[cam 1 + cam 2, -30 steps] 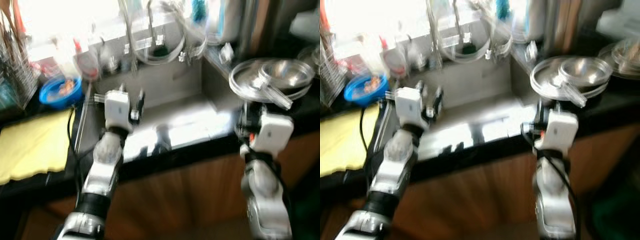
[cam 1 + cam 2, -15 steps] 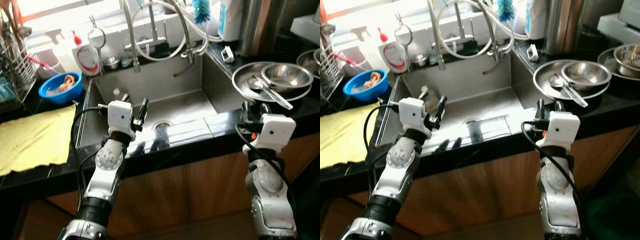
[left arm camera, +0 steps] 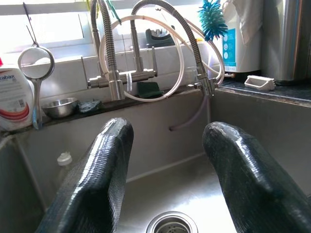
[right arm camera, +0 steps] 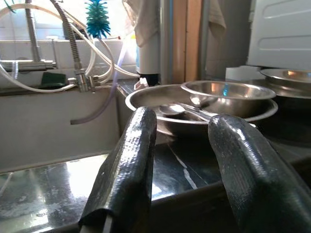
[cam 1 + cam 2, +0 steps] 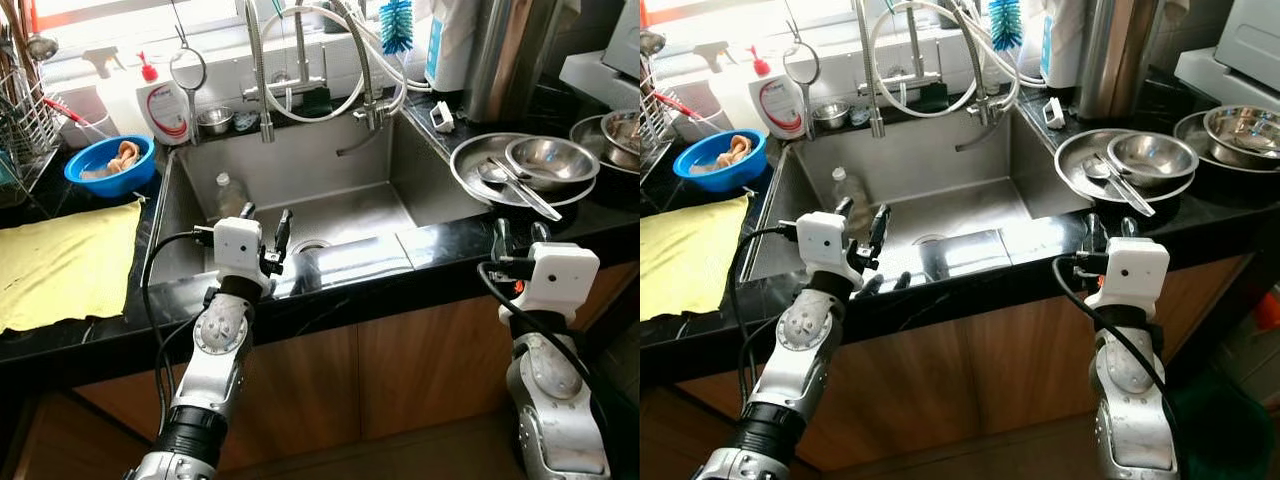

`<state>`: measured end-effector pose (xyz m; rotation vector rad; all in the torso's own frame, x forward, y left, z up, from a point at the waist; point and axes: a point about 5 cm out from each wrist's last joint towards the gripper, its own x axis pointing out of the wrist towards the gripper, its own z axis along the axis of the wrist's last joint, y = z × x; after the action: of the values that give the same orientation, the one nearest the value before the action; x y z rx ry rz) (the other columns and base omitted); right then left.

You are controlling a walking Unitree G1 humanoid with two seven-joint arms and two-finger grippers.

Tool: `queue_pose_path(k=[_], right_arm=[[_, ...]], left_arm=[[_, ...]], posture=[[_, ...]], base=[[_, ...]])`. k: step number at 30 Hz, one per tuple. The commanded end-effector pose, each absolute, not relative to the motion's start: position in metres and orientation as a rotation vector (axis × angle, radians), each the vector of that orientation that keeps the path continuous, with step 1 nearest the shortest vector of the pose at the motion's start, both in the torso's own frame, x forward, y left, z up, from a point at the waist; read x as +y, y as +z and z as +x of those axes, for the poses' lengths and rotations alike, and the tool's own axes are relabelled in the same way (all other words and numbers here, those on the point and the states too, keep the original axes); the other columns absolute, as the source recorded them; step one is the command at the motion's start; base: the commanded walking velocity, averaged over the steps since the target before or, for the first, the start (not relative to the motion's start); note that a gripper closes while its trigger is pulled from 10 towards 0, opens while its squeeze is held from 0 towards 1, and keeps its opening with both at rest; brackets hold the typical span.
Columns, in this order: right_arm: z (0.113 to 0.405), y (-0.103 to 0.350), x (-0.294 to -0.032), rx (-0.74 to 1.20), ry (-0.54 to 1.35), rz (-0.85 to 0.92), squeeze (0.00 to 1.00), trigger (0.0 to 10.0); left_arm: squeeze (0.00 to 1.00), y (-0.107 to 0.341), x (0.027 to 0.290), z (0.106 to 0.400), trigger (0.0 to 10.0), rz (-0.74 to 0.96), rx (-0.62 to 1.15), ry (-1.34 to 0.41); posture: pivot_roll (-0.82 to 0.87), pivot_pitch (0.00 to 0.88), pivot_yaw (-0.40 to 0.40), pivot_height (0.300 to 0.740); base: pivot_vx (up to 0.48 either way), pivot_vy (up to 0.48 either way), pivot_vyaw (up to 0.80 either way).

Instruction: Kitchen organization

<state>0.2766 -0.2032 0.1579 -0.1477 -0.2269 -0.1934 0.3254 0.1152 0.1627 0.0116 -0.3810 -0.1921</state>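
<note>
Left gripper (image 5: 262, 222) over the front of the steel sink (image 5: 300, 170), fingers (image 3: 99, 170) spread wide, holding nothing. Right gripper (image 5: 517, 236) at the table edge (image 5: 440, 245), fingers (image 4: 131, 160) apart, empty, near the steel plate (image 5: 480, 182) carrying a bowl (image 5: 550, 160).

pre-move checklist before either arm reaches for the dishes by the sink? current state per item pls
1. Left gripper open and holding nothing: ok, fingers apart over the sink.
2. Right gripper open and holding nothing: ok, fingers spread.
3. Right gripper lined up with target: ok, it points at the steel plate carrying a bowl and spoon.
4. Path to plate: ok, bare black counter between fingers and plate.
5. Sink contents: not ok, a bottle stands by the left wall.
6. Spoon stable on plate: cannot tell, it lies loose across the rim.
</note>
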Motion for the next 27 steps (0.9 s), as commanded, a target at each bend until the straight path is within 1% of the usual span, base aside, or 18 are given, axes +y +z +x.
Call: queue_pose_path(k=[1,2,5,6,9,13,22,27], right_arm=[[0.278,0.153,-0.197,-0.206,-0.178,-0.155,0.00,10.0],[0.278,0.154,-0.196,-0.206,-0.173,-0.168,0.00,10.0],[0.280,0.155,-0.197,-0.202,-0.185,-0.196,0.00,10.0],[0.280,0.155,-0.199,-0.207,-0.193,-0.179,0.00,10.0],[0.279,0.155,-0.202,-0.211,-0.226,-0.129,0.00,10.0],[0.280,0.158,-0.201,-0.224,-0.227,-0.127,0.00,10.0],[0.287,0.162,-0.189,-0.238,-0.182,-0.141,0.00,10.0],[0.288,0.163,-0.187,-0.240,-0.177,-0.135,0.00,10.0]], left_arm=[[0.00,0.164,0.122,0.328,10.0,0.023,-0.385,-0.176],[0.00,0.165,0.122,0.329,10.0,0.028,-0.388,-0.175],[0.00,0.167,0.123,0.330,10.0,0.027,-0.393,-0.167],[0.00,0.167,0.123,0.331,10.0,0.025,-0.394,-0.165],[0.00,0.167,0.123,0.331,10.0,0.022,-0.394,-0.163],[0.00,0.167,0.122,0.332,10.0,0.019,-0.392,-0.165],[0.00,0.167,0.128,0.333,10.0,0.017,-0.393,-0.135],[0.00,0.165,0.129,0.332,10.0,0.014,-0.391,-0.132]], posture=[[-0.31,0.000,0.130,0.740],[-0.31,0.000,0.127,0.740],[-0.30,0.000,0.128,0.740],[-0.31,0.000,0.135,0.740],[-0.31,0.000,0.142,0.740],[-0.31,0.000,0.143,0.740],[-0.29,0.000,0.133,0.740],[-0.28,0.000,0.129,0.740]], base=[[0.000,0.000,0.00],[0.000,0.000,0.00],[0.247,0.000,0.80],[0.247,0.000,0.80],[0.246,0.000,0.00],[0.181,0.000,0.00],[0.000,0.000,0.00],[0.000,0.000,0.00]])
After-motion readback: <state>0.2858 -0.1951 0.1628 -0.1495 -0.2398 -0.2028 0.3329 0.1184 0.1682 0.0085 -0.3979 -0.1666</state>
